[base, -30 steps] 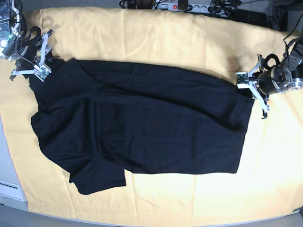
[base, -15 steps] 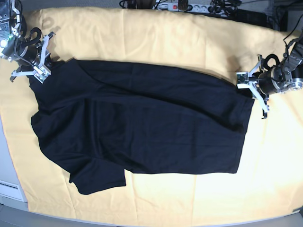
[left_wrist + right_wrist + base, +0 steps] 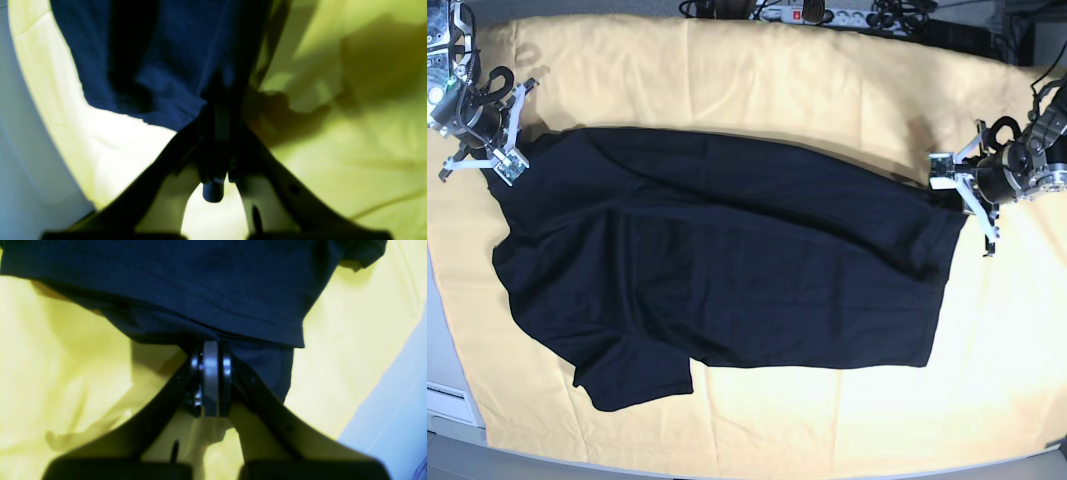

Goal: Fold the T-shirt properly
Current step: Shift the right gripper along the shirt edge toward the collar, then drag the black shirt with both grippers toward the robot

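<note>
— Start at the right gripper — what's it doing?

— Jaws pressed together, clenched on the T-shirt at its far corner by the sleeve; from the right wrist view the hem runs straight into the closed tips. The left gripper is the same story at the opposite end: pinched tight on a fold of dark cloth.

— Anything crowding them?

— Not on the yellow table cloth itself. Beyond its far edge there's a power strip with a tangle of cables, well apart from both arms. At the near left corner a pale table edge shows under the cloth.

— Room to move?

— Plenty of bare yellow — a wide band behind the shirt, another along the near side, and a broad patch beside the left gripper. The cloth is rumpled near both grippers.

— And the shirt?

— Black, spread flat across the middle of the table between the two arms, one short sleeve sticking out toward the near edge, soft creases running along its length. No logo I can make out.
</note>
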Controlling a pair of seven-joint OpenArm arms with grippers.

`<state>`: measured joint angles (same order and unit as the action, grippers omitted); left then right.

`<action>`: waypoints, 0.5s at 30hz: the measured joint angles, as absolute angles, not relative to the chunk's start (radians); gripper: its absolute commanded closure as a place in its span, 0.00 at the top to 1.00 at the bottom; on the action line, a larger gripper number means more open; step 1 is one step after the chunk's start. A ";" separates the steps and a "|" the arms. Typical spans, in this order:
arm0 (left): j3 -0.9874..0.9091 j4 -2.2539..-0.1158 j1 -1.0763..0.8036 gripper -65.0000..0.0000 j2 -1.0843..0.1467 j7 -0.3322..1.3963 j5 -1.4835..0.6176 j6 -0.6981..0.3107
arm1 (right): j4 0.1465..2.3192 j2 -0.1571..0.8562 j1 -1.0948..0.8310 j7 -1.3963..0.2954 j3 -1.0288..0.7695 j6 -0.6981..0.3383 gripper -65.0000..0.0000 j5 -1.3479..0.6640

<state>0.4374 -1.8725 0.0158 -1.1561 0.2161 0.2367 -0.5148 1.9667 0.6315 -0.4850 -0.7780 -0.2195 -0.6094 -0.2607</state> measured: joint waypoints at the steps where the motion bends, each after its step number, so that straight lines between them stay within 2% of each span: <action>1: 0.437 -1.887 0.016 0.00 -1.163 0.225 0.237 -0.500 | 1.971 0.631 -0.485 -0.792 -0.220 -0.609 0.00 -0.260; 4: 0.437 -1.933 0.017 0.00 -1.186 0.249 0.234 -0.478 | 1.998 0.631 -0.487 -0.807 -0.220 -0.598 0.00 -0.236; 15: 0.437 -1.999 0.016 0.00 -1.228 0.298 0.197 -0.503 | 2.107 0.648 -0.530 -0.870 -0.240 -0.561 0.00 -0.235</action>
